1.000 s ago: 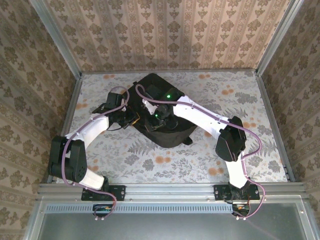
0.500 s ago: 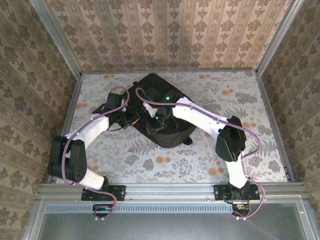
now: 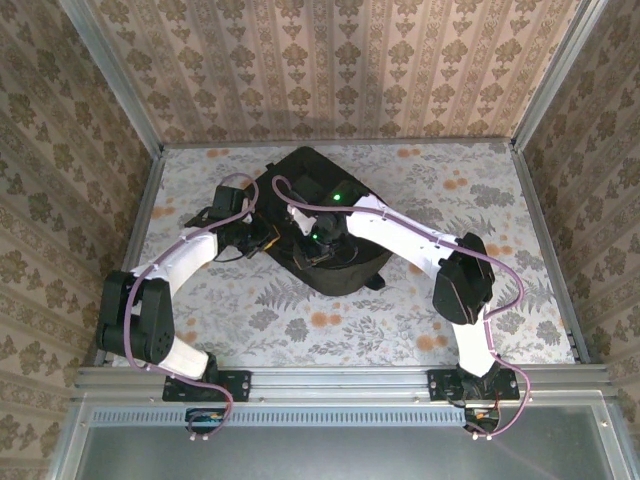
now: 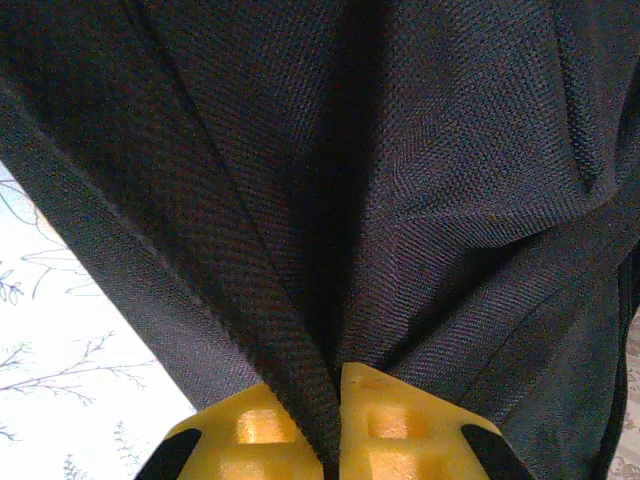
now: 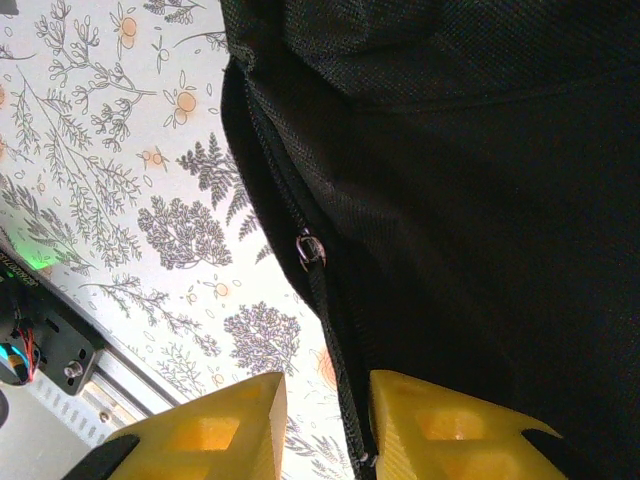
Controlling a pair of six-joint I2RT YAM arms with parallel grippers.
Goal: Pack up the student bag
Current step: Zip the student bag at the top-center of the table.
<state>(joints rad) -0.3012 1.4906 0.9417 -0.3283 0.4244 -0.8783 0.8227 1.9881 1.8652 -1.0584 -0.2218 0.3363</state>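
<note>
Inventory, non-task items:

- Table [image 3: 480, 200]: flat top under a pale covering printed with grey leaf sprays and small orange blossoms. The same print was seen close up from the right wrist [image 5: 130, 180] and the left wrist [image 4: 60, 370].
- Walls [image 3: 340, 60]: three sides, papered in beige with brown damask stripes.
- Posts [image 3: 110, 70]: metal, running up the far corners.
- Rail [image 3: 340, 380]: ribbed aluminium along the near table edge.
- Panel [image 3: 340, 450]: dull grey, nearer than the rail.

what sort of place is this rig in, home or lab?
Probably a staged robot test cell, not a real room: an aluminium frame boxes in the table, the wall panels are wallpaper print, and a black student bag lies on the floral cover.
</note>
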